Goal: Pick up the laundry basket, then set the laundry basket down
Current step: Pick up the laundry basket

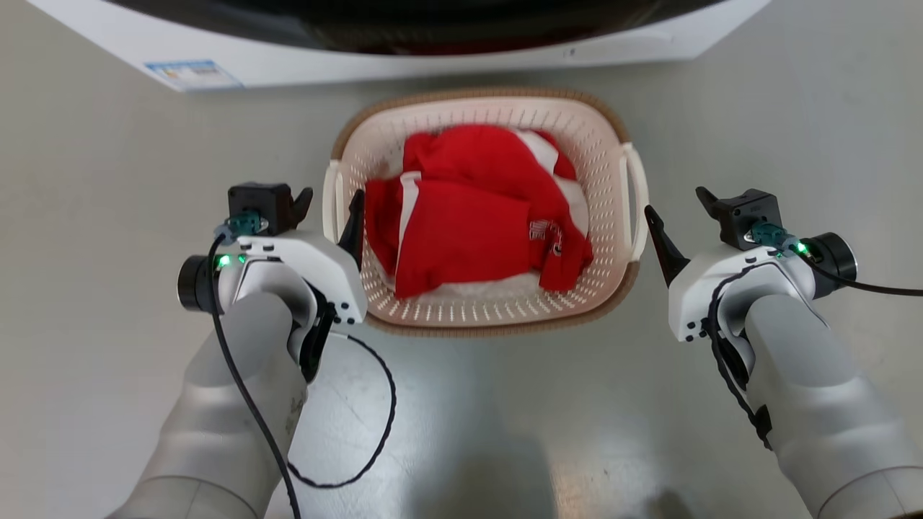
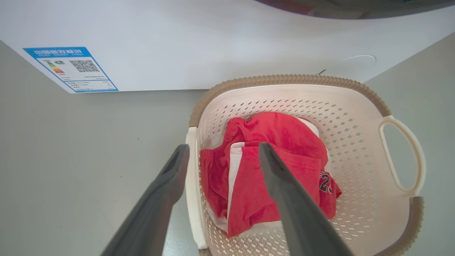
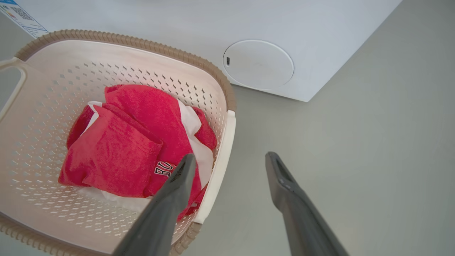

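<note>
Laundry basket (image 1: pixel 469 115) of perforated cream plastic holds crumpled red cloth (image 1: pixel 469 223); left tool (image 1: pixel 329 209) and right tool (image 1: pixel 678 205) gape.

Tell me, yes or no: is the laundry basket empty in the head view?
No, a crumpled red and white garment lies inside the laundry basket.

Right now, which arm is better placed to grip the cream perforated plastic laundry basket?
Left: the open left pincer straddles the cream perforated laundry basket's white side handle; the right pincer hangs beside the right handle.
</note>
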Robot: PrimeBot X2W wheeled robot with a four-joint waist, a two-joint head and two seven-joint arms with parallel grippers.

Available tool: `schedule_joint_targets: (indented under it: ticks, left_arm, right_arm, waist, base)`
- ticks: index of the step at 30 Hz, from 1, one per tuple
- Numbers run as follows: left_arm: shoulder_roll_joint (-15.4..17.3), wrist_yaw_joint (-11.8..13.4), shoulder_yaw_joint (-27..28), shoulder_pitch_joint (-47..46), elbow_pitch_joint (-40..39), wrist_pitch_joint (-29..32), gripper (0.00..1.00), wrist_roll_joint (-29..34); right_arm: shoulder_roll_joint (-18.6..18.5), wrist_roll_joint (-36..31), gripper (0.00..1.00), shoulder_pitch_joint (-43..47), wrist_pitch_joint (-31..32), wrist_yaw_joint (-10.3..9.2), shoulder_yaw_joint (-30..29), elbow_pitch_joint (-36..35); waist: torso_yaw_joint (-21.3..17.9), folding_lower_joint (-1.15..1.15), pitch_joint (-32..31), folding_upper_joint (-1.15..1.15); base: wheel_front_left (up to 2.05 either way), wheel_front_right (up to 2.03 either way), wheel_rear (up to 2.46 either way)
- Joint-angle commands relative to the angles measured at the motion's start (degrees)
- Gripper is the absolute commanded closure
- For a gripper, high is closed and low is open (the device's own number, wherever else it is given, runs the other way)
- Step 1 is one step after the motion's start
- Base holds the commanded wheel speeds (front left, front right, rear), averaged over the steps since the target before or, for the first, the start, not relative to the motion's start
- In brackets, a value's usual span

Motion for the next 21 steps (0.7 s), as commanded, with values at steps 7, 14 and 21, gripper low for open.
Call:
schedule_joint_targets:
  ticks: [7,14,21]
  left_arm:
    - [1.2,1.2,0.2,-2.8,0.5,-0.5,0.0,-1.4]
    - [1.4,2.4,0.9,-4.1,2.0,-0.5,0.0,-1.1]
    - [1.6,2.3,0.9,-5.0,3.4,-0.5,0.0,-0.4]
  right_arm:
    - [0.8,0.9,0.0,-1.8,-2.5,0.33,2.2,2.8]
    - [0.4,1.1,0.0,-3.1,-3.4,0.33,2.2,4.6]
    - [0.8,1.0,0.0,-4.7,-3.6,0.33,2.1,5.7]
  waist:
    - [0.2,0.0,5.3,0.0]
    - [0.5,0.0,7.5,0.0]
    - [0.7,0.0,9.4,0.0]
  base:
    - [0.0,0.0,0.0]
    - [0.0,0.0,0.0]
    - [0.0,0.0,0.0]
